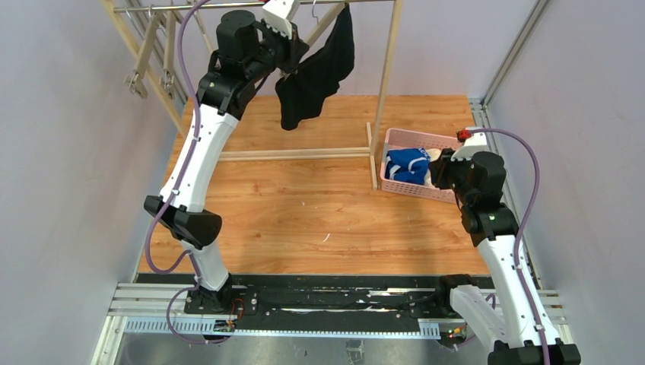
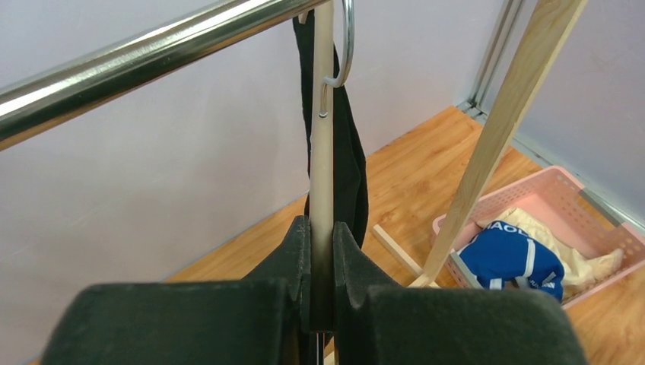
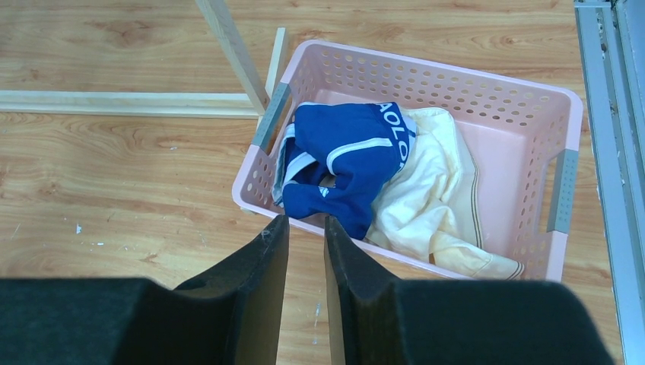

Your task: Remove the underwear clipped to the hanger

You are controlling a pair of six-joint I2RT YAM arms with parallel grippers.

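Only left gripper (image 2: 322, 262) grips hanger (image 2: 322, 152) (wrist view).

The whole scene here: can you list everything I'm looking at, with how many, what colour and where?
black underwear: one, black, hanging from a hanger under the rail at the back
blue underwear: one, bright blue with white trim, in the basket on top of the cream one
cream underwear: one, cream-beige, in the basket
basket: one, pink, on the table's right side
hangers: several, pale wood with metal hooks, on the rail
rail: one, silver metal, across the top
rack frame: pale wood, at the back
table: one, brown wood
left gripper: black, shut on a hanger
right gripper: black, nearly closed, empty, above the basket's near edge
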